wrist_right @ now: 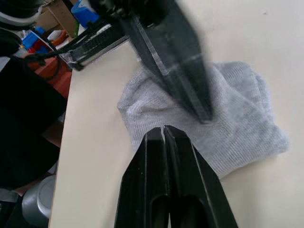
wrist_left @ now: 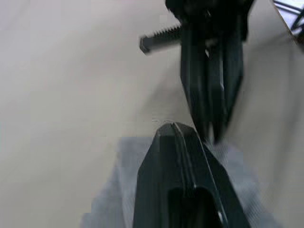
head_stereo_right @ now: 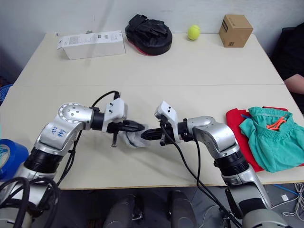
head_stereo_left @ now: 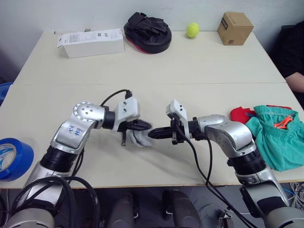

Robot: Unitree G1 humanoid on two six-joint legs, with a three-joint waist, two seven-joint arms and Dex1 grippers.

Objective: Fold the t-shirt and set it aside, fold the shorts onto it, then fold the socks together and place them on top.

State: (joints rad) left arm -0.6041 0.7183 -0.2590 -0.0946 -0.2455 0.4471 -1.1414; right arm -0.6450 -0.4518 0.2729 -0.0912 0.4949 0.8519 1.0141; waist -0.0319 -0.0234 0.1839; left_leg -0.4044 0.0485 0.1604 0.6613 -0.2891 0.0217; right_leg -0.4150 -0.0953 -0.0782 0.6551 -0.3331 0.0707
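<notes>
Left claw, right claw both clenched over crumpled grey knit socks.

Head views look down on the table; both wrist views close on socks.

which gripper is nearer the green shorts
Right. The right gripper is at the grey socks mid-table, on the side of the shorts; the left gripper reaches from farther away.
</notes>
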